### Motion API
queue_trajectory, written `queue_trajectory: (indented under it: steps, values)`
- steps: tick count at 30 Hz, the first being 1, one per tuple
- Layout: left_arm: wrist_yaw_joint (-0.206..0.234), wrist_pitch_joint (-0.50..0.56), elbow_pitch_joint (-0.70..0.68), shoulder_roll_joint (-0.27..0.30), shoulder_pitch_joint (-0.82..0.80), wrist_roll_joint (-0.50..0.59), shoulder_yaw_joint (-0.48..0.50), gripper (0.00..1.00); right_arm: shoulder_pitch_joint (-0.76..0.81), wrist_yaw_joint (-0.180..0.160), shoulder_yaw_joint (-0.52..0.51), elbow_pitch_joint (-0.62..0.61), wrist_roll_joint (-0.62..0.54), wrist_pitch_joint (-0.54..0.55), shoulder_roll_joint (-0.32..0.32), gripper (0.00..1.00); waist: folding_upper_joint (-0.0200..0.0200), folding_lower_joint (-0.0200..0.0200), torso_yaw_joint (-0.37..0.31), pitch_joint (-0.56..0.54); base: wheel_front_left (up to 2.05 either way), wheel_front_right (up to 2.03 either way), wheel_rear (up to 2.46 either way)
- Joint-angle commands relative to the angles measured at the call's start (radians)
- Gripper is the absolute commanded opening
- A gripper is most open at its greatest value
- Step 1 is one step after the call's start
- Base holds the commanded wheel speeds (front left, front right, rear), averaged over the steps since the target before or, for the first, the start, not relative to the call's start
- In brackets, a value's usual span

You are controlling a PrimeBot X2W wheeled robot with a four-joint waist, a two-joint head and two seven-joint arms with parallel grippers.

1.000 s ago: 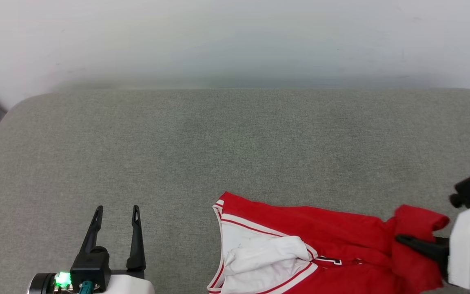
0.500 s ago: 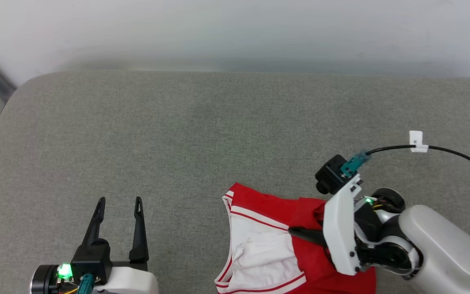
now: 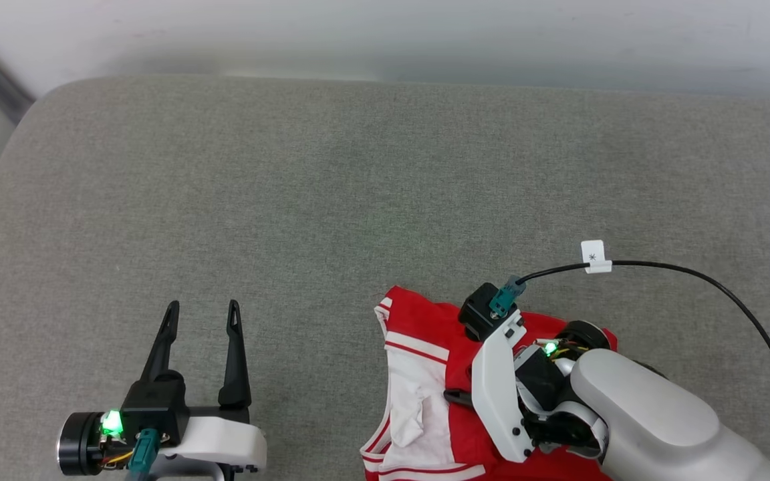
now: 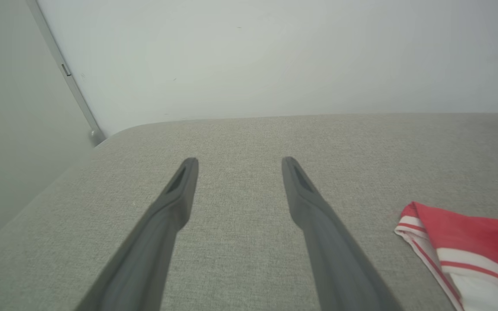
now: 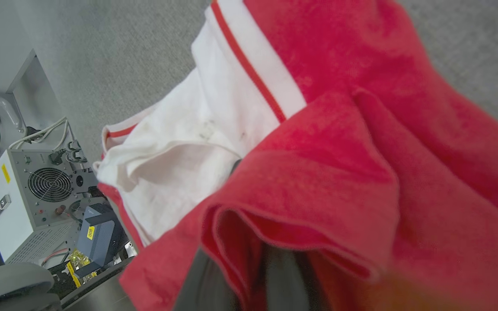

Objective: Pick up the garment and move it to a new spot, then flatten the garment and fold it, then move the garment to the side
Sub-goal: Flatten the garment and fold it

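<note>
Right hand (image 3: 453, 397) clenched on a bunched red fold of the garment (image 3: 418, 315), at the table's (image 3: 291, 200) near edge, right of middle; prob. pinching the garment's end to fold it over toward the white part. White cloth (image 3: 415, 394) & striped trim (image 3: 418, 347) slump crumpled beside the grip, so not flattened yet. Left hand (image 3: 202, 306) released, empty, near edge left of middle, well apart from the shirt, likely on standby. Beyond, grey top runs to the far edge & wall (image 3: 385, 33): room for a new spot.
</note>
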Motion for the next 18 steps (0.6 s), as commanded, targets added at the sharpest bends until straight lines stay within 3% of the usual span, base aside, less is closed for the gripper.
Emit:
queue_trajectory:
  steps: [1, 2, 3, 5, 9, 12, 18]
  values:
    - [0.001, -0.002, 0.003, -0.004, -0.006, 0.007, 0.003, 1.0, 0.004, 0.0, 0.019, 0.026, 0.011, -0.021, 0.007, 0.0, 0.0, -0.0001, -0.005, -0.003, 0.0, 0.0, 0.0]
    - [0.001, -0.002, 0.005, -0.005, -0.004, 0.007, 0.005, 1.0, -0.002, -0.001, 0.026, 0.03, 0.015, -0.04, 0.007, 0.0, 0.0, -0.0001, -0.009, -0.007, 0.0, 0.0, 0.0]
    - [-0.001, -0.002, 0.008, -0.005, -0.002, 0.008, 0.006, 1.0, -0.01, -0.001, 0.031, 0.028, 0.018, -0.065, 0.003, 0.15, 0.0, -0.0001, -0.013, -0.013, 0.0, 0.0, 0.0]
    - [-0.002, -0.002, 0.012, -0.005, 0.004, 0.01, 0.008, 1.0, -0.026, -0.001, 0.034, 0.009, 0.027, -0.115, -0.014, 1.0, 0.0, -0.0001, -0.02, -0.027, 0.0, 0.0, 0.0]
    - [-0.005, -0.002, 0.016, -0.005, 0.02, 0.011, 0.017, 1.0, -0.039, 0.0, 0.015, -0.07, 0.021, -0.258, -0.078, 1.0, 0.0, -0.0001, -0.041, -0.067, 0.0, 0.0, 0.0]
    - [-0.005, -0.002, 0.013, -0.006, 0.039, 0.012, 0.023, 1.0, -0.042, -0.001, -0.055, -0.107, -0.02, -0.391, -0.129, 1.0, 0.0, -0.0001, -0.062, -0.095, 0.0, 0.0, 0.0]
    - [-0.003, -0.002, 0.005, -0.006, 0.071, 0.015, 0.032, 1.0, 0.038, 0.0, -0.312, -0.092, -0.192, -0.653, -0.162, 1.0, 0.0, -0.0001, -0.101, -0.133, 0.0, 0.0, 0.0]
